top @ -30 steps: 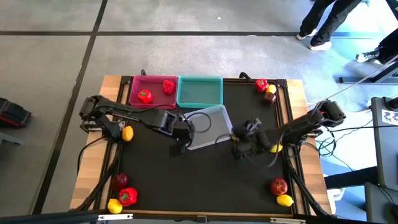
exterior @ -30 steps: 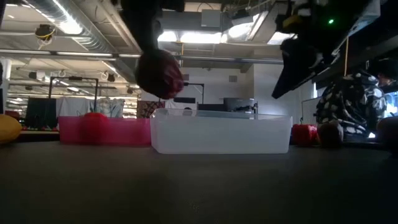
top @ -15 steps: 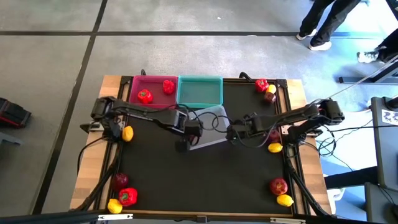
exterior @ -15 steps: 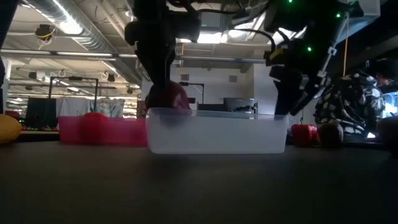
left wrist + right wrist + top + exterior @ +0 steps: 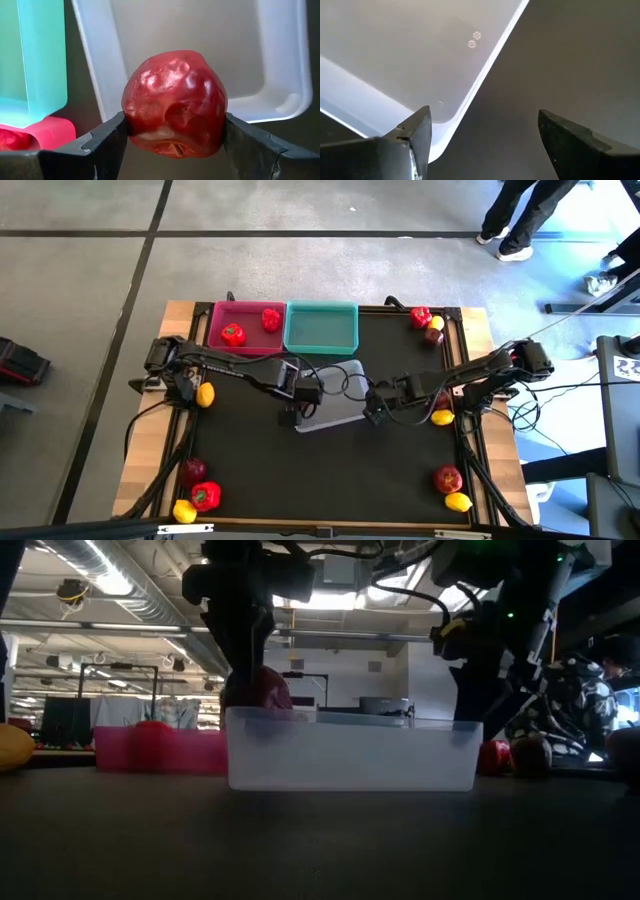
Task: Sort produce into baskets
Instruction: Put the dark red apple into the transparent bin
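While gripping a dimpled glossy apple [image 5: 175, 102] | left end effector [image 5: 175, 145] over translucent grey-white tray [image 5: 280, 95] | right end effector [image 5: 485, 135] spread, empty.

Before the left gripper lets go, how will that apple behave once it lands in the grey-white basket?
The apple is rounded and glossy, so it will probably roll a little on the smooth floor of the grey-white basket. The raised walls should stop it. It looks firm between the left gripper fingers, dimpled but not squeezed out of shape, so a short drop likely won't harm it. The basket looks light and may shift.
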Motion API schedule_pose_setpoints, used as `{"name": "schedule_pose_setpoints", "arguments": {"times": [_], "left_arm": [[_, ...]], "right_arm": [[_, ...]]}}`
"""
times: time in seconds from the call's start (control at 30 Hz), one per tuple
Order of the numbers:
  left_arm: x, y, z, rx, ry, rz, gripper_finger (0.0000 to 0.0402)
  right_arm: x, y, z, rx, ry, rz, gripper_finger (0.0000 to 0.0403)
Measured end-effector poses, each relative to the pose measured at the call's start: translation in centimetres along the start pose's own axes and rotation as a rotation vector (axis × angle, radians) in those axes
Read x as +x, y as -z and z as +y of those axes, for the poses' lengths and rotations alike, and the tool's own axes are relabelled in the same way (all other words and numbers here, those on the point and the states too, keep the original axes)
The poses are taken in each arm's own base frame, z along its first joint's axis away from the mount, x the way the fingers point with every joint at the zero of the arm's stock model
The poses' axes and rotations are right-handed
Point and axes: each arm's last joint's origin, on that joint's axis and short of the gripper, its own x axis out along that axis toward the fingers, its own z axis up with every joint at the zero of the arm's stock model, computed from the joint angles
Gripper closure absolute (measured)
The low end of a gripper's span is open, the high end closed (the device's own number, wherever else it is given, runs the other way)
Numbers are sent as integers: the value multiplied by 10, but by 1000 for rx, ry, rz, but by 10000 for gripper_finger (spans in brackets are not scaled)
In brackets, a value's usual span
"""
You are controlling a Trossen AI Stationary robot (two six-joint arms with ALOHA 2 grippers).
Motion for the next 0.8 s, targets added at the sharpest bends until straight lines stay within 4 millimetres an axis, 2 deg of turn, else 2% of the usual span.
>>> {"name": "schedule_pose_setpoints", "arguments": {"times": [0.3, 0.57, 0.8], "left_arm": [[0, 4, 0, 0, -2, 35, 116], [-4, 6, -5, 24, -1, 52, 116], [-4, 11, 2, 41, -45, 107, 116]], "right_arm": [[-7, 19, 17, -16, -62, -5, 111], [-7, 15, 20, 0, -81, -51, 111], [-7, 16, 21, 7, -97, -36, 111]]}}
